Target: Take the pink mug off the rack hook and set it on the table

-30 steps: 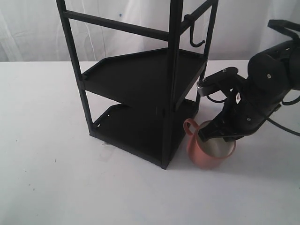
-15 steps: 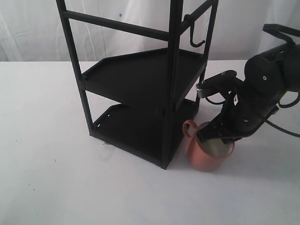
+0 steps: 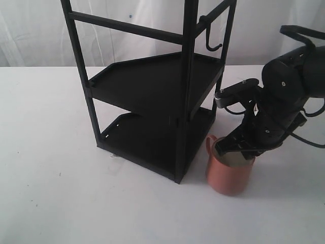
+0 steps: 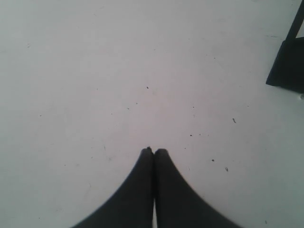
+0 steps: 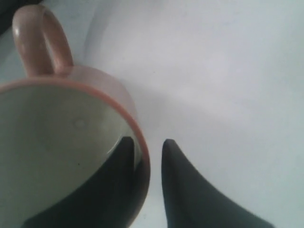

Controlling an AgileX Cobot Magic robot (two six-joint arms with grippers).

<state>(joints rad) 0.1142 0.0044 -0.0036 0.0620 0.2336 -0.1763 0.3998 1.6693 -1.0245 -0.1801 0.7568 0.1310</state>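
Straddling the wall of the squat salmon-pink ceramic mug (image 3: 229, 175) opposite its handle, your right gripper (image 5: 146, 141) has one finger inside, one outside. It stands upright beneath the gripper on the matte white tabletop (image 3: 61, 203); judged rigid, slick, chip-prone.

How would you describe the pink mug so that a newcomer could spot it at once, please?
On the white table stands a tall black shelf rack. Beside its nearest corner post sits the pink mug, upright, the right gripper straddling its wall. It is the only coloured thing: salmon outside, cream inside, one loop handle.
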